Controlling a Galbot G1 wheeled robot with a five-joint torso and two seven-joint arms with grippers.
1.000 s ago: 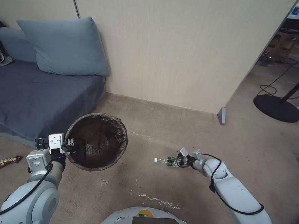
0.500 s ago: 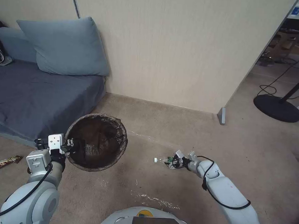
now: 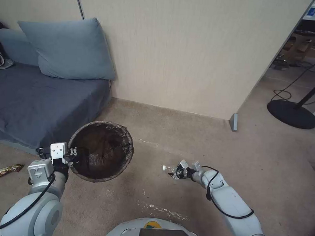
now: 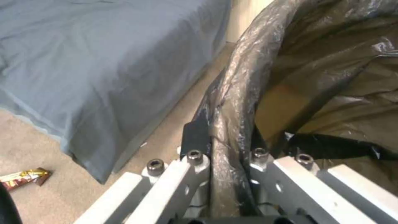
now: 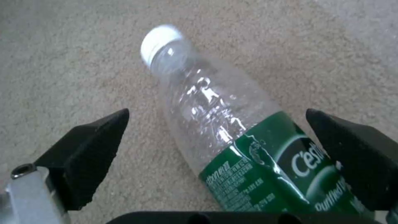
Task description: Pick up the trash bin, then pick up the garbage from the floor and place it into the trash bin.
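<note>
**Inspector:** Premises: beige carpet floor (image 3: 170,132) against a pale partition wall (image 3: 175,45), with a grey sofa (image 3: 31,101) and blue cushion (image 3: 67,50) on the robot's left. Largest task item?

**Assistant:** The trash bin (image 3: 101,150), lined with a dark bag. It hangs tilted off the floor near the sofa edge. The left gripper (image 3: 71,154) is clamped on its near rim; the left wrist view shows one finger (image 4: 182,174) outside the bag-covered rim and the other inside.

**Inspector:** And the garbage?

**Assistant:** A clear green-labelled bottle (image 5: 232,137) lies on the carpet, cap pointing toward the bin. A snack wrapper (image 3: 3,172) lies well apart, by the sofa.

**Inspector:** Any change noted?

**Assistant:** Yes. Over the last second the right gripper (image 3: 178,171) has advanced along the floor toward the bottle. Its jaws now stand wide, flanking the label on both sides, not yet touching.

**Inspector:** Finding?

**Assistant:** Bin secured; in my judgement the bottle pickup awaits only closure.
</note>
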